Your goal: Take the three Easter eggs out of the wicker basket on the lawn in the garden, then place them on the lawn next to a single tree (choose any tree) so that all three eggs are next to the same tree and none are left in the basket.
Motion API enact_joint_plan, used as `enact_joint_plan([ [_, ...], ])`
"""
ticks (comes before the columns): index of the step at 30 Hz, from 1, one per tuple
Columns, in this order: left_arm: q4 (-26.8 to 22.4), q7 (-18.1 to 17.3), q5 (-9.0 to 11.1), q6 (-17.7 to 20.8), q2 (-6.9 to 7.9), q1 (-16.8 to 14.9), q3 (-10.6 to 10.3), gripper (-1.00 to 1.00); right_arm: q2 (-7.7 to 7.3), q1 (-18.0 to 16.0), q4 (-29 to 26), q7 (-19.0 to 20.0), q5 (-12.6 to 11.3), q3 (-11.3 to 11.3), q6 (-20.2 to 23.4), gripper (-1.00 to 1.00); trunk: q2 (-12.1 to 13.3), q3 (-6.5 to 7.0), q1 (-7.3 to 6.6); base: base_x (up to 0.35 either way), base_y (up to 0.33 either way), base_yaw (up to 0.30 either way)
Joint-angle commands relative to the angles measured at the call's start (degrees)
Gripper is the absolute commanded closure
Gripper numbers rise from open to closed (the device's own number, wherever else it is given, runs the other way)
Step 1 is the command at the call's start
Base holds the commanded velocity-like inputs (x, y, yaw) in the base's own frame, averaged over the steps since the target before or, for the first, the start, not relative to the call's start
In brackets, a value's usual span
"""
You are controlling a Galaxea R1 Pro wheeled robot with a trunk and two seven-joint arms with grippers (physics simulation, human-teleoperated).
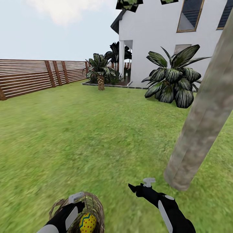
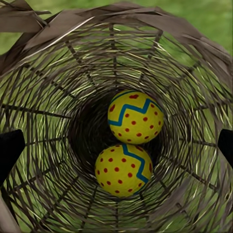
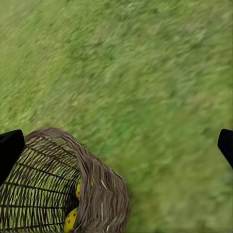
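Left gripper [image 2: 116, 145] jaws apart over wicker basket [image 2: 43, 63], lower frame; two Easter eggs [image 2: 135, 117] touching, so closing may nudge one aside.

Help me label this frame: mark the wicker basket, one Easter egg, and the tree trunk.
wicker basket [image 3: 104, 194]: right wrist view, on its woven rim.
Easter egg [image 2: 135, 117]: left wrist view, middle of the upper egg inside the basket.
tree trunk [image 1: 202, 119]: head view, mid-height on the mottled bark.
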Motion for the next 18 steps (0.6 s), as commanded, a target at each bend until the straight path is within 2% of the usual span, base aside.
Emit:
enact_joint_plan([
  [1,-0.1,0.1,0.2,0.3,-0.06,0.0,0.3,-1.0,0.06,0.0,0.0,0.2,-0.4,-0.2,0.5,-1.0,-0.4,-0.24,0.22,0.0,0.0,0.0],
  [12,0.0,0.0,0.2,0.3,-0.08,0.0,0.3,-1.0,0.06,0.0,-0.1,0.4,-0.4,-0.2,0.5,-1.0,-4.9,-2.21,2.64,0.0,0.0,0.0],
  [18,0.0,0.1,0.2,1.6,-0.05,0.0,0.3,-1.0,-0.03,0.0,-0.2,0.6,-0.6,-0.5,0.6,-1.0,-7.3,-3.29,3.96,0.0,0.0,0.0],
])
